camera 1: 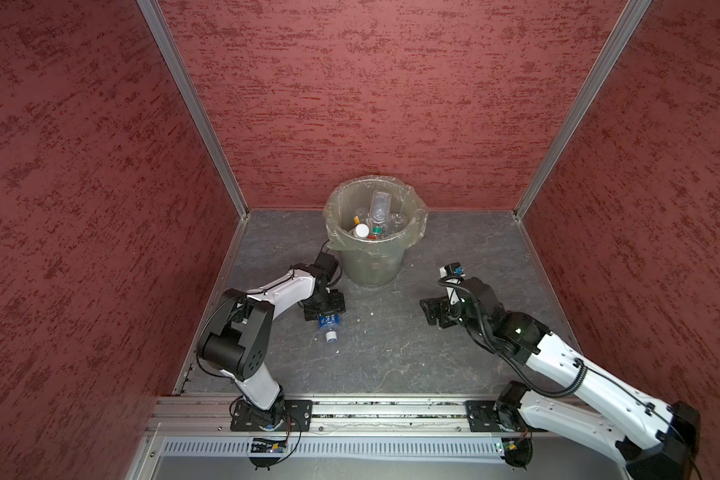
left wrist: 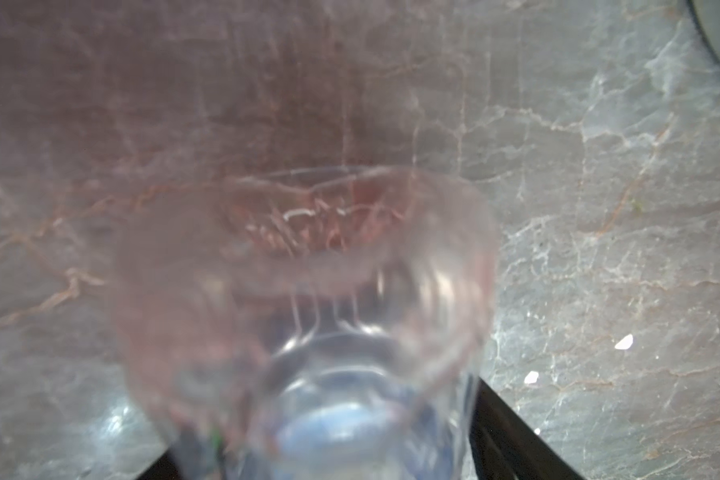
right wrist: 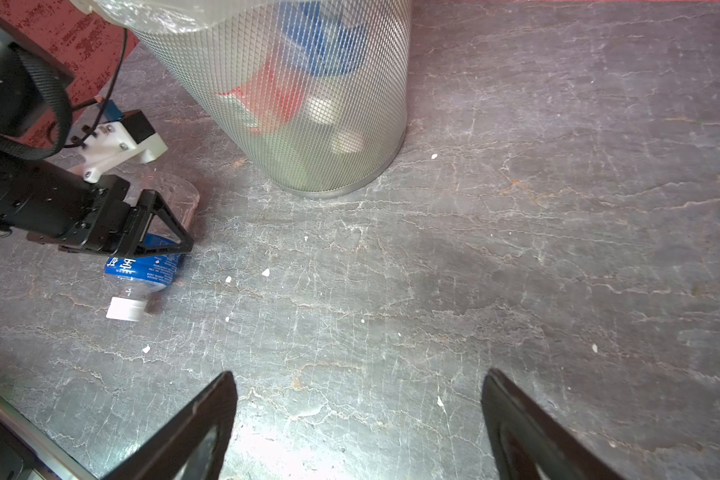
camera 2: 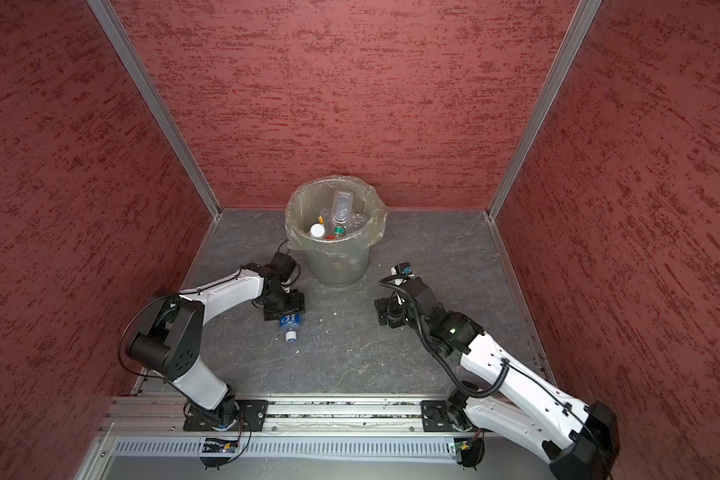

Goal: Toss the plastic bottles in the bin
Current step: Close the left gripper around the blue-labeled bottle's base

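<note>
Left gripper [camera 1: 324, 311] straddles the blue-labelled bottle [camera 1: 329, 326] lying at seven o'clock of the bin [camera 1: 371, 266]; whether it clamps cannot be told; right gripper [right wrist: 358, 374] gapes wide, empty, at four o'clock; other bottles [camera 1: 378, 208] lie inside.

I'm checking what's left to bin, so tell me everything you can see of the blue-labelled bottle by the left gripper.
The blue-labelled bottle is small, clear plastic, with white print on its blue label and a white cap. It looks empty and lies on its side on the grey floor, cap pointing away from the bin. The left gripper straddles its base end; whether it is clamped is unclear.
</note>
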